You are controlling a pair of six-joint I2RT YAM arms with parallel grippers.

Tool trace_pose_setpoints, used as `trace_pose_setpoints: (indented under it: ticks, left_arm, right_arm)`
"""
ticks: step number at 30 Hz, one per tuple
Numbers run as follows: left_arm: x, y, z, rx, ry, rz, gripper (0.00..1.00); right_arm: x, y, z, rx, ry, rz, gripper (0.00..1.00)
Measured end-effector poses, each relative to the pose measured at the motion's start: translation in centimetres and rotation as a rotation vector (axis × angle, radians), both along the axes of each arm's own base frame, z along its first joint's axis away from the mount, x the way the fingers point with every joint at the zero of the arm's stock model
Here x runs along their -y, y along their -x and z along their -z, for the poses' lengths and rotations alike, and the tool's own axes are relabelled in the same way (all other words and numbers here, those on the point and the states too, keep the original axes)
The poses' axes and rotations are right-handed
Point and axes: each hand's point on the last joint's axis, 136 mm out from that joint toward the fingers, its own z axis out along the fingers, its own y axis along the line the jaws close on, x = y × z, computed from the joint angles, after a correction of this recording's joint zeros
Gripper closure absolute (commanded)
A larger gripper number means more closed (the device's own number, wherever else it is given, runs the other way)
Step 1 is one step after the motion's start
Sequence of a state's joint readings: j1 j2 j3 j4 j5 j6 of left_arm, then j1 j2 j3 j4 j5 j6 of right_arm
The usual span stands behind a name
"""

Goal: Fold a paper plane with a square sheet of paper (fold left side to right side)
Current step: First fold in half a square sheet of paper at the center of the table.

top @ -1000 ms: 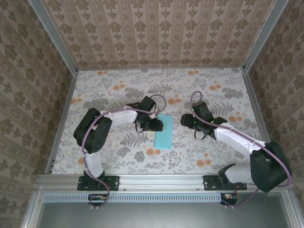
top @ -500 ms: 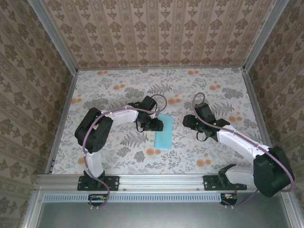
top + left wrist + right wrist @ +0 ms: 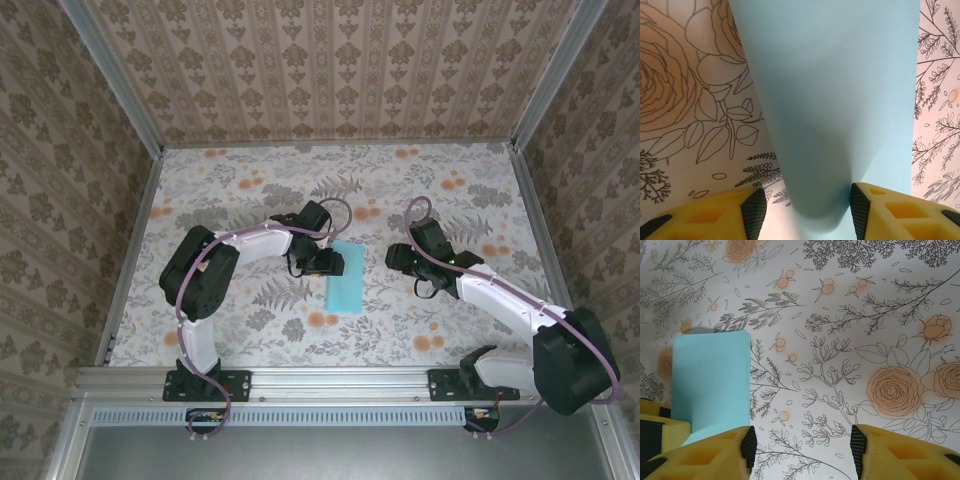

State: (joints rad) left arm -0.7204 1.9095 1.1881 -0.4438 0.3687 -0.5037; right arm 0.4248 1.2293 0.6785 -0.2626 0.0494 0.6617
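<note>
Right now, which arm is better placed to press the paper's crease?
Probably left. The left gripper is low at the folded edge of the paper, its fingers open on either side of it. The right gripper hangs apart from the paper, over the table.

Right pincer [image 3: 393, 258] edged slightly right, farther from square sheet of paper [image 3: 344, 279]; right forearm swung outward.

We log a robotics lab test cell, not a home. Left arm [image 3: 205, 275] and right arm [image 3: 510, 305] are bolted to an aluminium rail [image 3: 340, 378]. Metal corner posts [image 3: 118, 85] frame wallpapered walls [image 3: 340, 70] around a floral-print tabletop [image 3: 240, 185].
</note>
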Motion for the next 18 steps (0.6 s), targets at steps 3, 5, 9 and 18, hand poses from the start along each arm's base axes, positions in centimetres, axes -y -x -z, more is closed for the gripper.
trace_pose_setpoints:
  ticks: [3,5,9,18]
  left_arm:
    - [-0.02,0.02,-0.01,-0.001,-0.001,0.001,0.49]
    - [-0.07,0.06,0.01,-0.001,-0.003,0.004,0.49]
    - [-0.09,0.07,0.02,0.003,-0.004,0.013,0.50]
    - [-0.13,0.11,0.04,0.009,-0.006,0.026,0.50]
  right_arm:
    - [0.01,0.03,0.04,-0.001,0.001,0.000,0.45]
    - [0.02,0.05,0.07,-0.002,0.001,0.000,0.45]
    - [0.02,0.05,0.07,-0.002,0.001,0.000,0.45]
    - [0.01,0.04,0.07,-0.001,0.001,-0.001,0.45]
